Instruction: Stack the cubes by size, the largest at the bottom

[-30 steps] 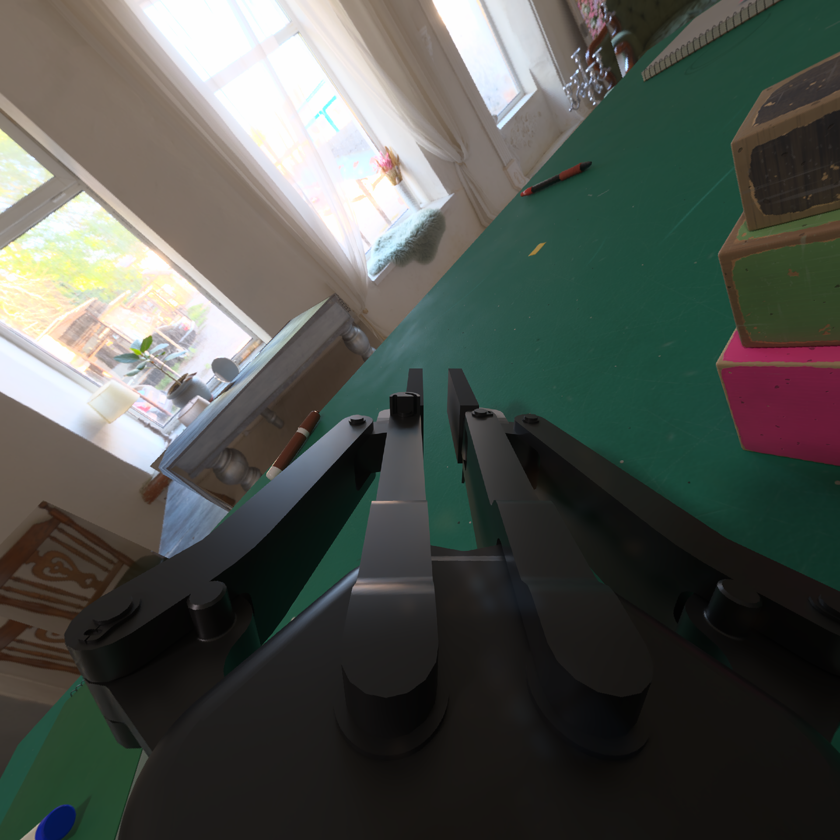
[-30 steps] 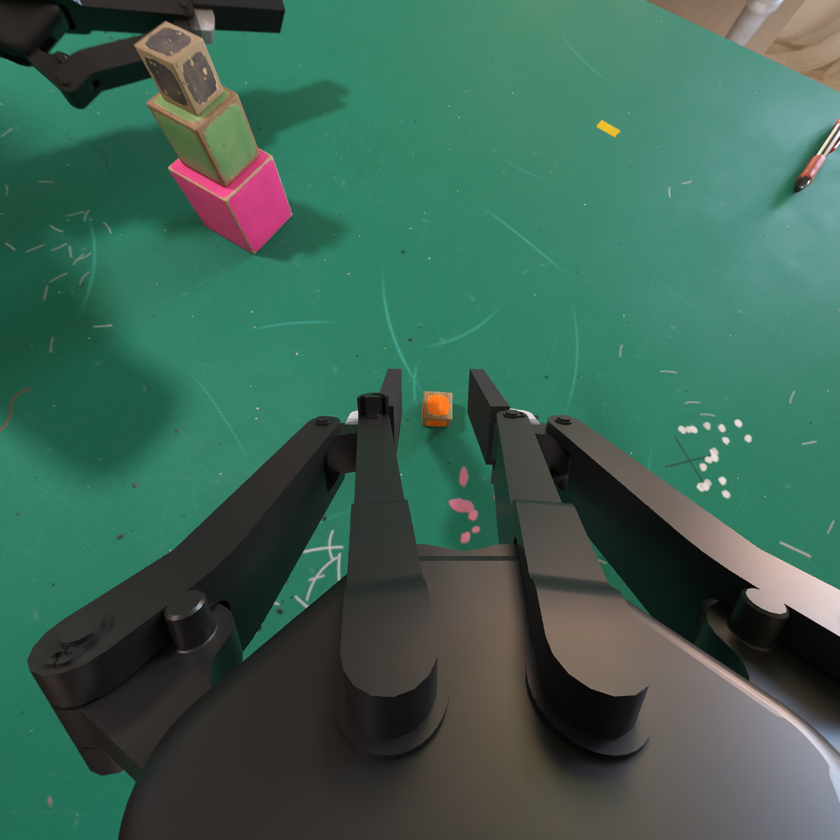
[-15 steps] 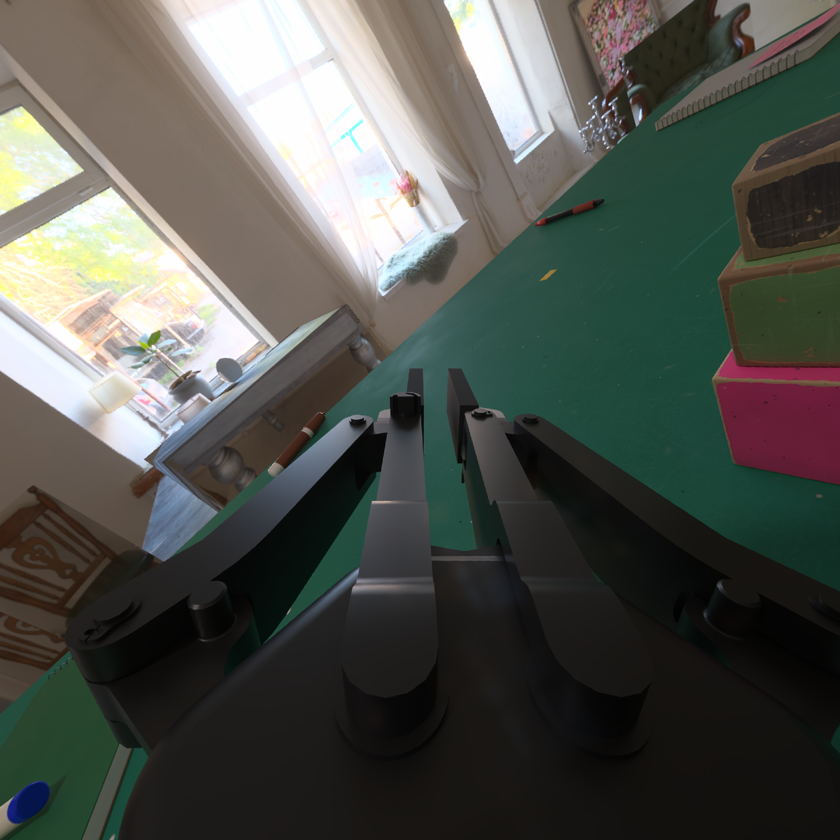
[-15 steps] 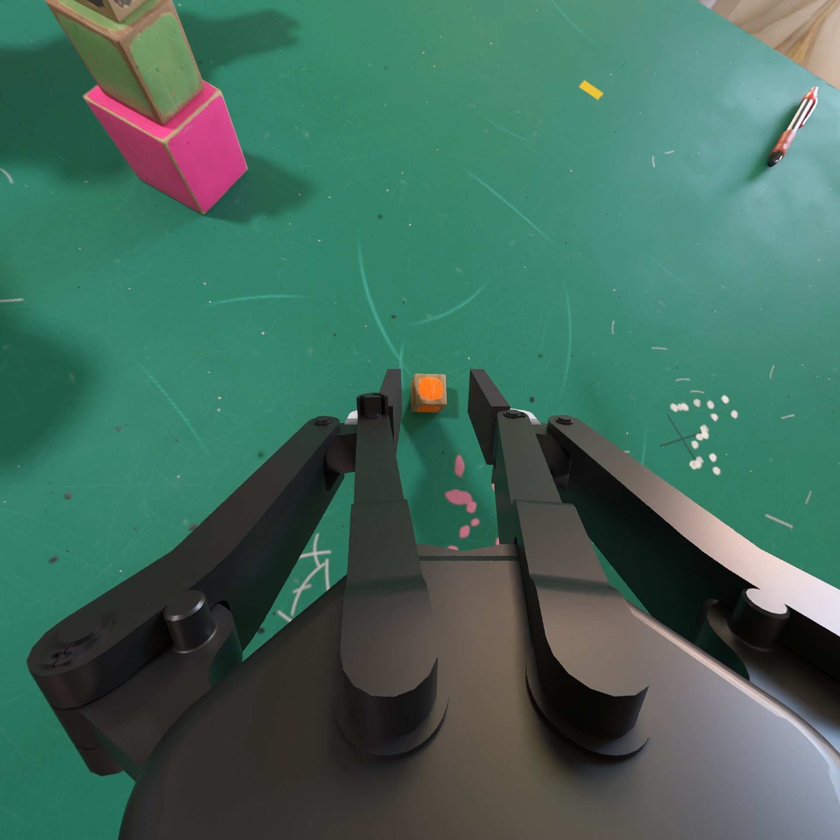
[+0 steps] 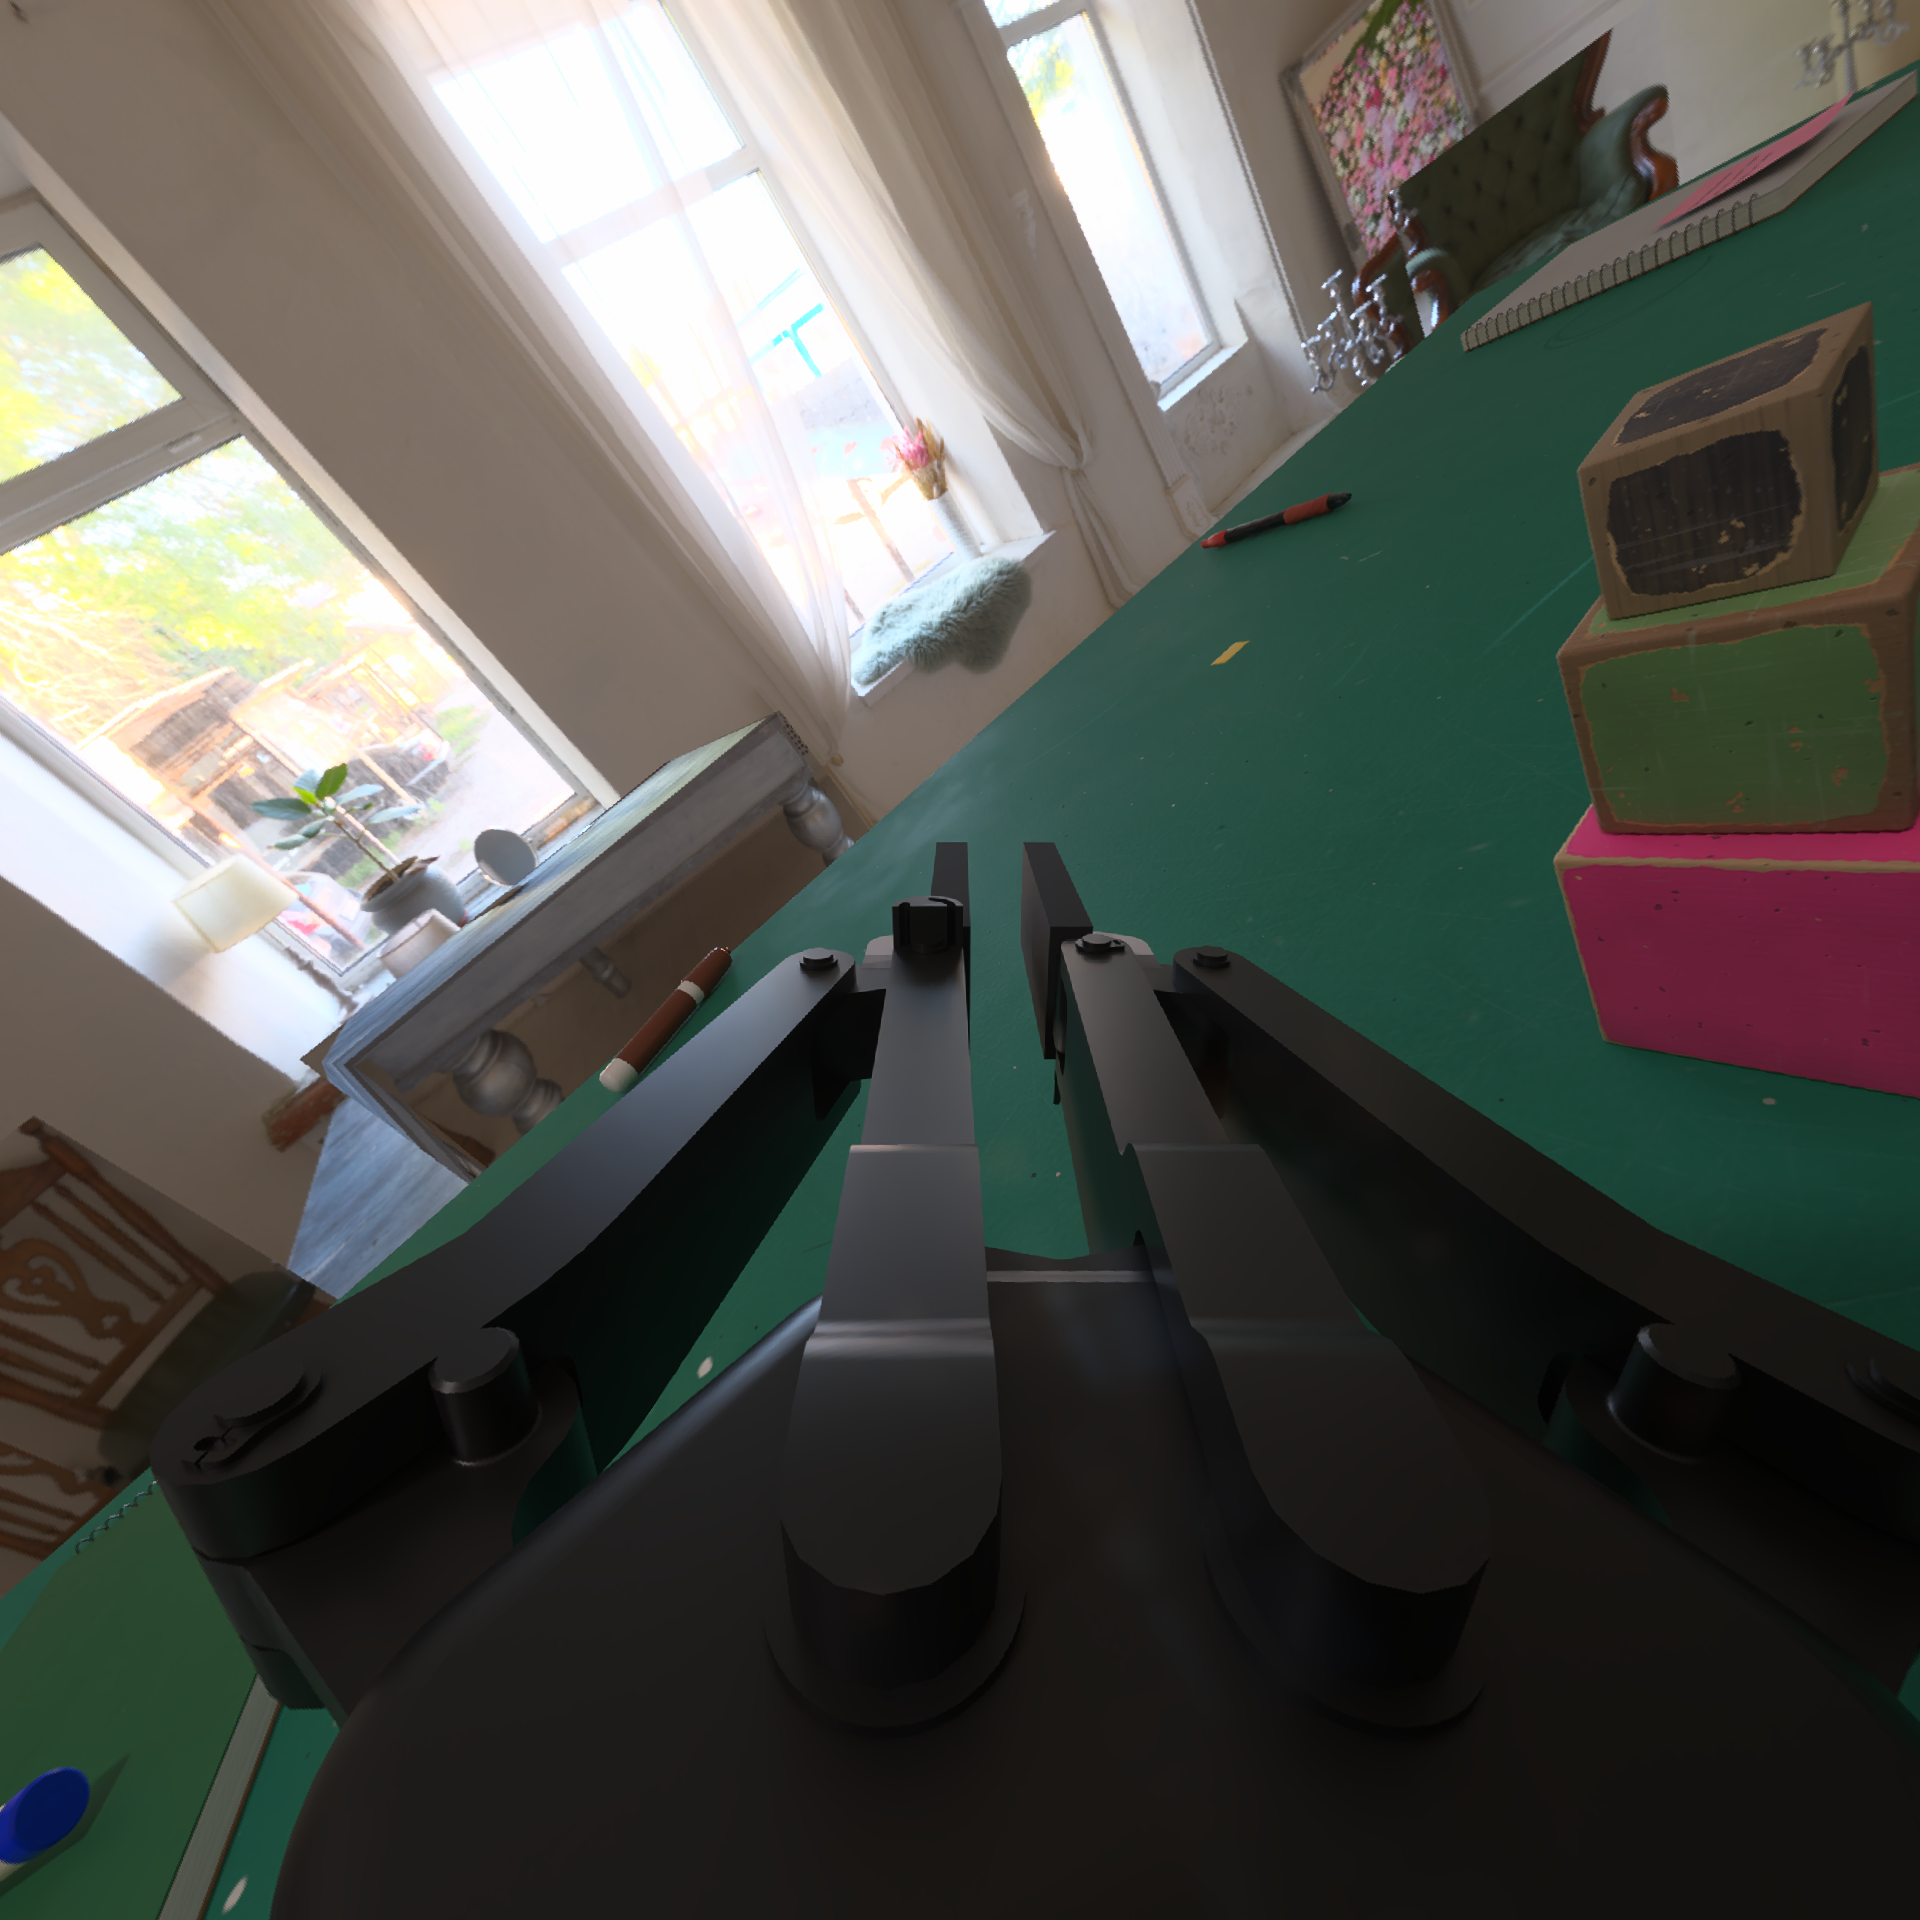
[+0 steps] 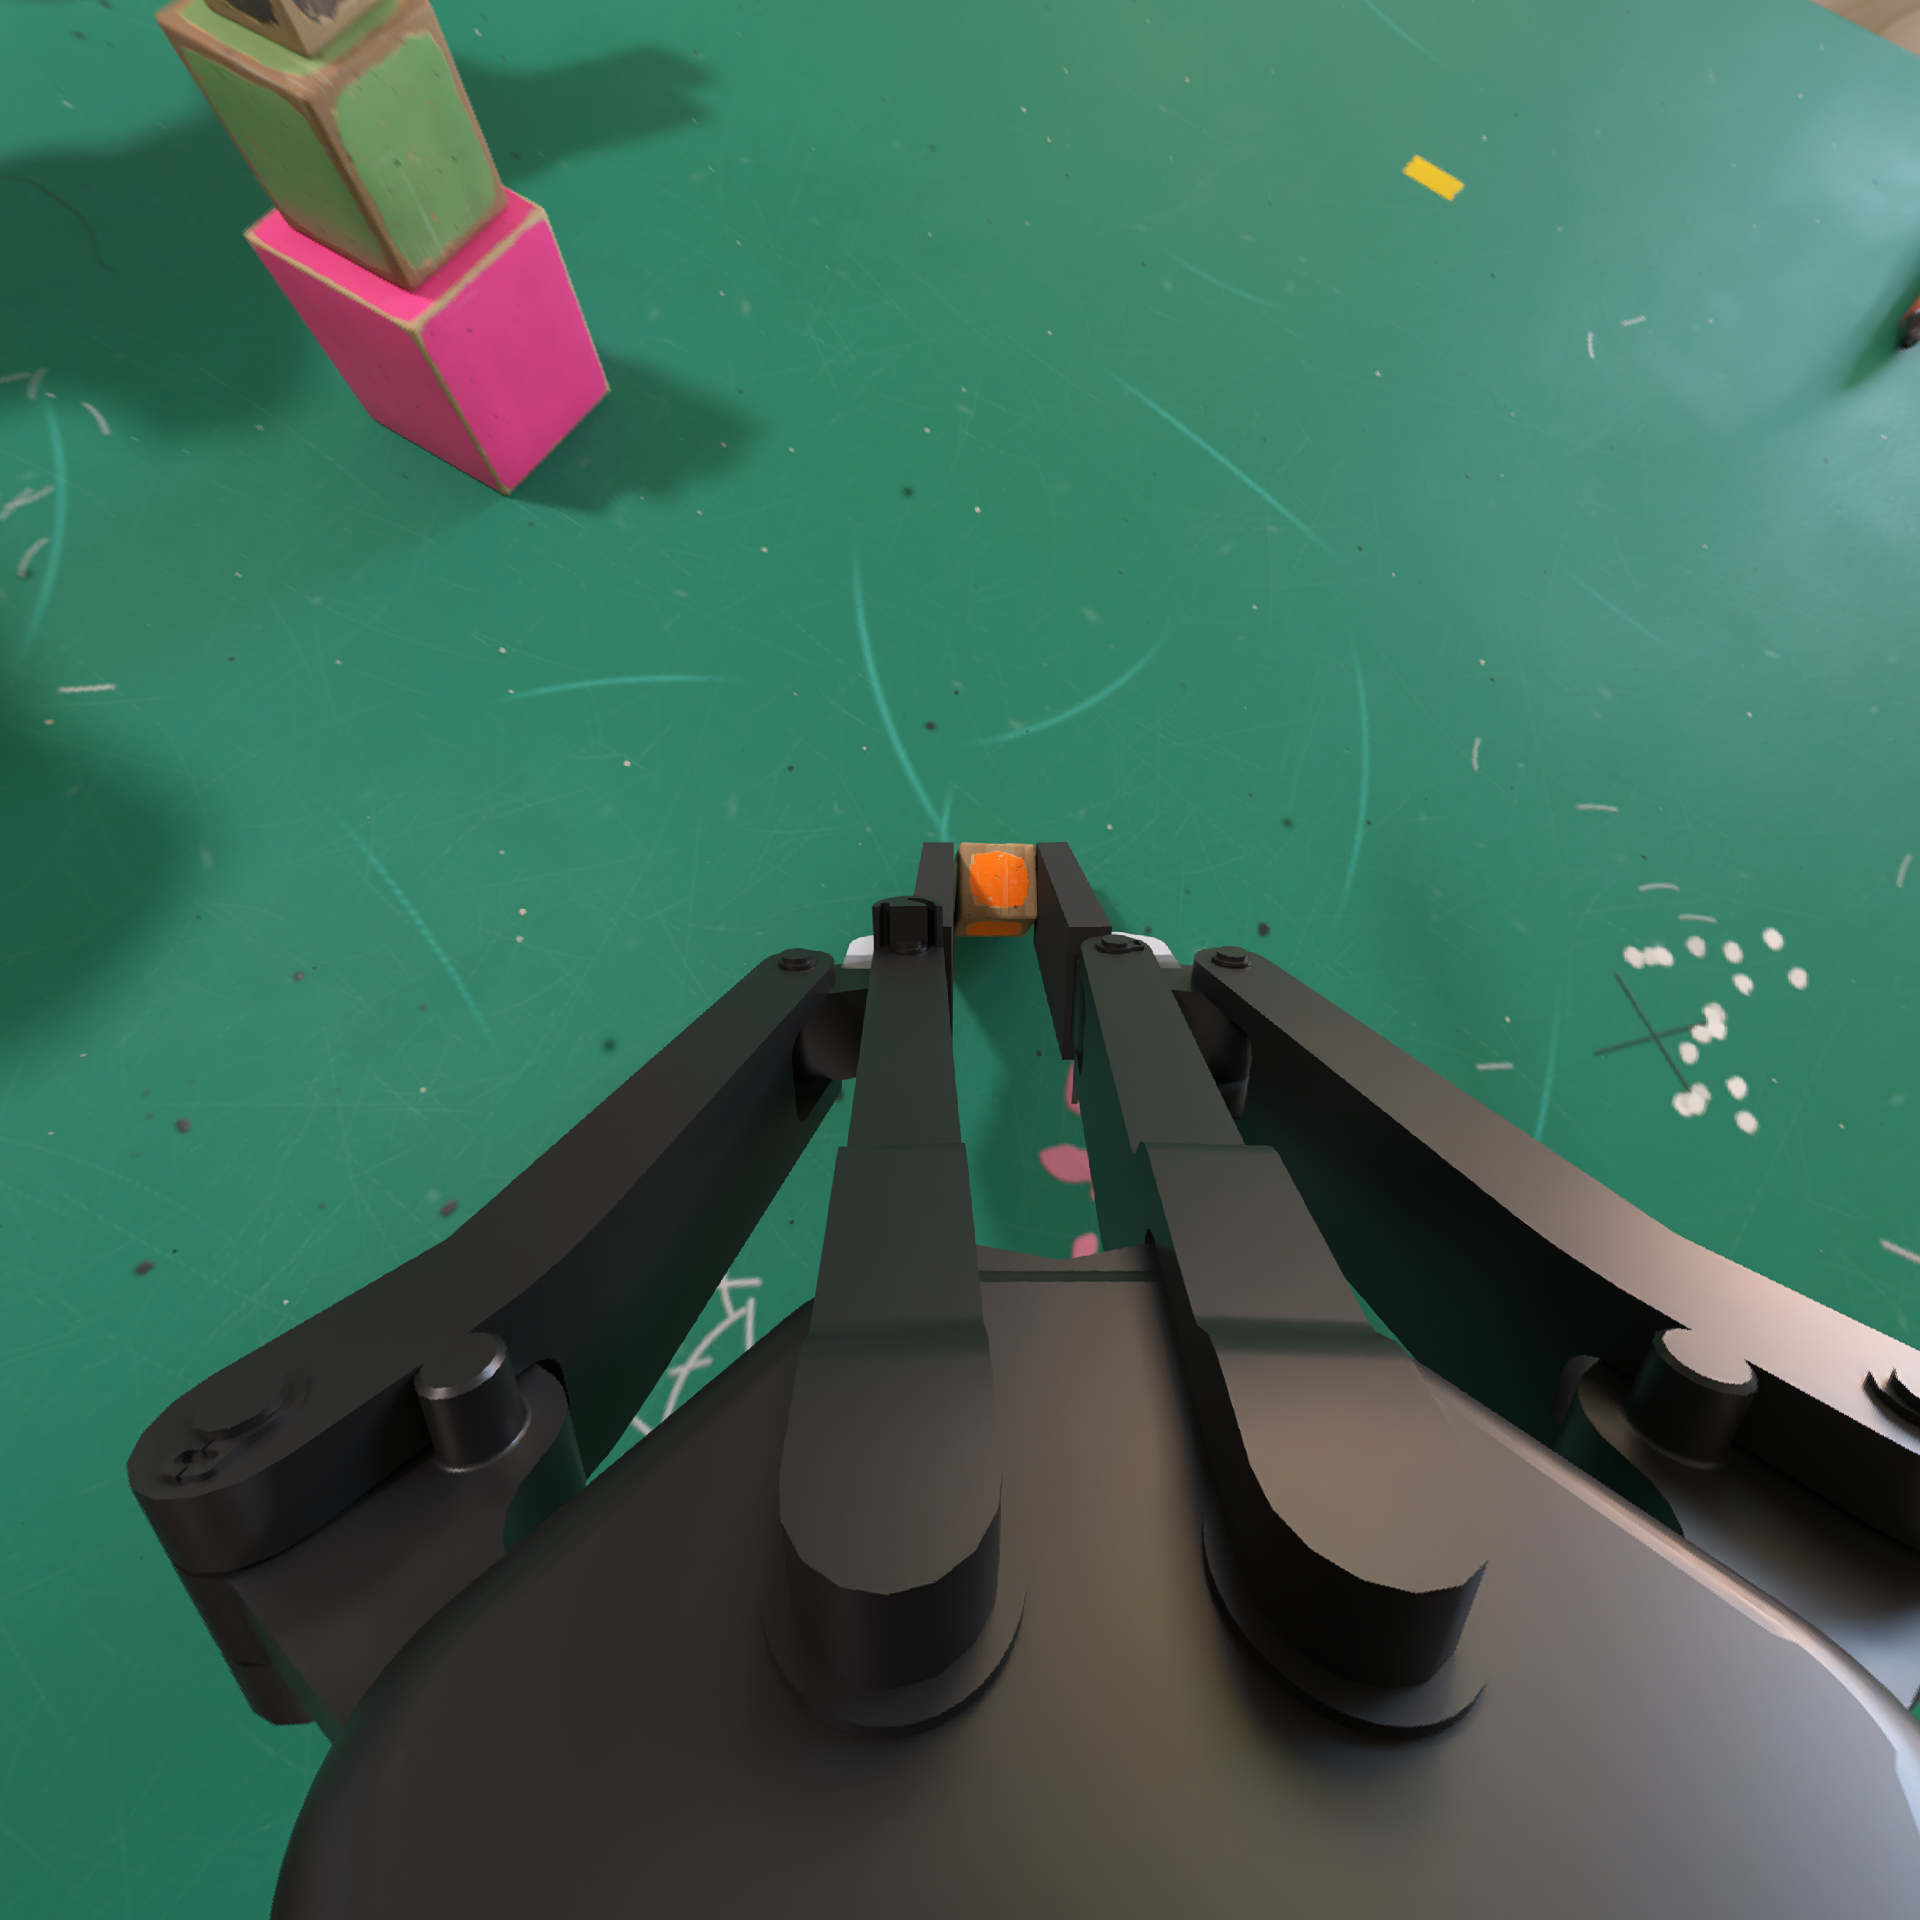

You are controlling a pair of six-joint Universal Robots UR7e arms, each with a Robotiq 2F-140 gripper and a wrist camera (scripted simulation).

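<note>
Worn painted wooden cubes [image 5: 1735, 727] stand on a scratched matt green tabletop [image 6: 1143, 468]; the right gripper [image 6: 995, 888] looks smooth, satin-black.

Four cubes are in view, placed here relative to the pink cube [image 6: 436, 332]. Three make one stack: the pink cube at the bottom, one green cube [image 5: 1740, 717] directly on it, one black cube [image 5: 1725, 488] on top of that. One small orange cube [image 6: 995, 888] sits well apart from the pink cube on the green table [image 6: 1247, 520]. Two pens lie on the table: one red pen [image 5: 1276, 520] far beyond the pink cube, one brown pen [image 5: 665, 1018] off towards the table edge. One spiral notebook [image 5: 1683, 223] lies beyond the stack.
</note>
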